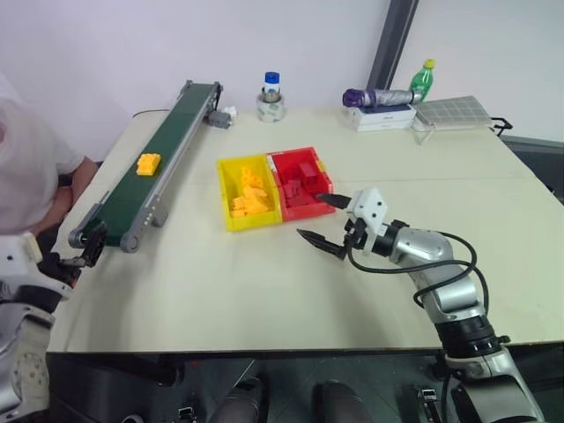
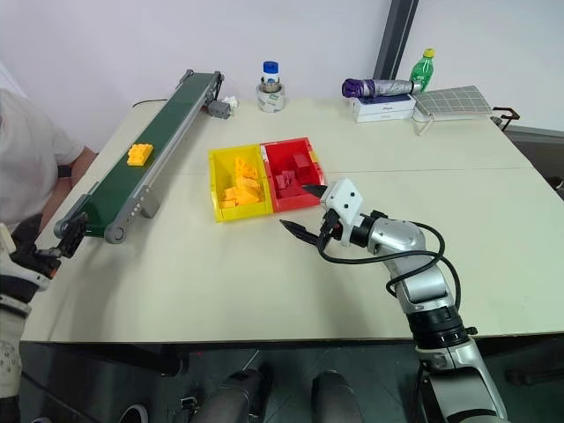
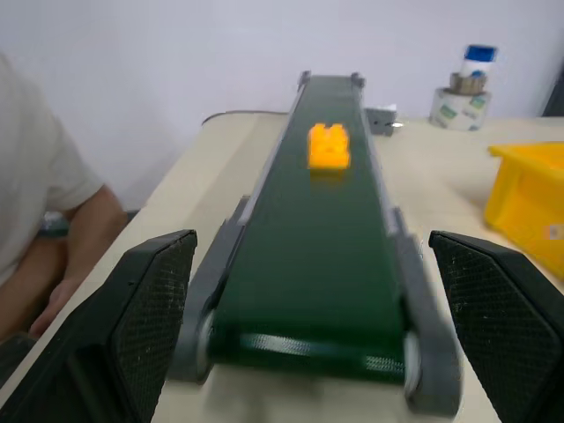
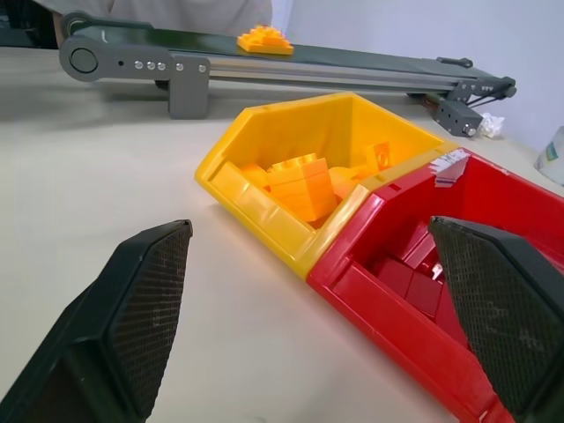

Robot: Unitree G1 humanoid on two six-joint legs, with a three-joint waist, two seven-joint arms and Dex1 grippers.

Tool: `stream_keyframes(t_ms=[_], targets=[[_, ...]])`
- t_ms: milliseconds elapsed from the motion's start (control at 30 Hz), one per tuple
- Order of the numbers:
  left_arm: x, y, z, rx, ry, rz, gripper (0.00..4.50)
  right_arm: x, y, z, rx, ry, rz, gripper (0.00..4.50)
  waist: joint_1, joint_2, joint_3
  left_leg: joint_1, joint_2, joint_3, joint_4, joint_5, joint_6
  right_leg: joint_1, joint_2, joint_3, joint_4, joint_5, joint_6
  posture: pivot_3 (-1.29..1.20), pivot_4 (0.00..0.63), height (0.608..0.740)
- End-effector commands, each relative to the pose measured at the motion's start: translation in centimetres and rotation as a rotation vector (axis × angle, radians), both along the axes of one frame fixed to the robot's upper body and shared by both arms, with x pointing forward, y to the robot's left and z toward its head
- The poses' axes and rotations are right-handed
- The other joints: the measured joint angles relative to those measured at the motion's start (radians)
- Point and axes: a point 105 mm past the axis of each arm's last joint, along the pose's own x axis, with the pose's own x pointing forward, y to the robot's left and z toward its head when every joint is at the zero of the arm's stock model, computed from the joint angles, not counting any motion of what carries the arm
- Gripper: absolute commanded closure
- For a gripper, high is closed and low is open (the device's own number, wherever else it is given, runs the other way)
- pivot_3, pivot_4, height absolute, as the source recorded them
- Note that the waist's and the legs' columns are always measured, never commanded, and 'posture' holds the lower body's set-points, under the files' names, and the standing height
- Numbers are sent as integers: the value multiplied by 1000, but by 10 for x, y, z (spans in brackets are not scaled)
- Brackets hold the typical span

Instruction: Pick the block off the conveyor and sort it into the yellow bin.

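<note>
The yellow-orange studded block (image 1: 148, 163) lies on the dark green belt of the conveyor (image 1: 181, 123), about midway along it. My left gripper (image 1: 75, 257) hangs open just off the conveyor's near end, level with the belt; in the left wrist view the block (image 3: 328, 145) sits well ahead of the spread fingers (image 3: 150, 317). The yellow bin (image 1: 224, 189) stands right of the conveyor and holds a heap of yellow bricks. My right gripper (image 1: 319, 220) is open and holds nothing, just in front of the red bin.
A red bin (image 1: 328, 176) with red bricks touches the yellow bin's right side. A person (image 1: 26, 167) sits at the table's left edge beside the conveyor. A jar on a tape roll (image 1: 271, 97), a folded umbrella on a box (image 1: 383, 97), a green bottle (image 1: 425, 79) and a grey rack (image 1: 454, 110) line the far edge.
</note>
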Motion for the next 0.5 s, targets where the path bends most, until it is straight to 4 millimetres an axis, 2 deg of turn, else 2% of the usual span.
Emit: stream_keyframes(t_ms=[33, 200, 333, 433, 500], targets=[[17, -2, 14, 38, 42, -15, 45, -3, 2, 8, 10, -39, 13, 0, 0, 0, 0, 0, 0, 0, 0, 0, 0, 0, 0, 0, 0, 0, 0, 0, 150, 740], [49, 6, 32, 49, 120, 25, 45, -4, 3, 8, 16, -39, 8, 0, 0, 0, 0, 0, 0, 0, 0, 0, 0, -1, 1, 0, 0, 0, 0, 0, 150, 740], [72, 8, 28, 77, 244, 28, 45, -6, 4, 8, 19, -39, 3, 0, -2, 0, 0, 0, 0, 0, 0, 0, 0, -1, 1, 0, 0, 0, 1, 0, 150, 740], [84, 6, 39, 84, 217, 14, 45, -7, 2, 8, 21, -38, -8, 0, -3, 0, 0, 0, 0, 1, 0, 0, 0, -2, 1, 0, 0, 1, 1, 0, 150, 740], [90, 3, 34, 38, 254, -9, 45, -8, 0, 7, 18, -37, -15, 0, -2, 0, 0, 0, 0, 0, 0, 0, 0, -2, 1, 0, 0, 2, 4, 0, 150, 740]])
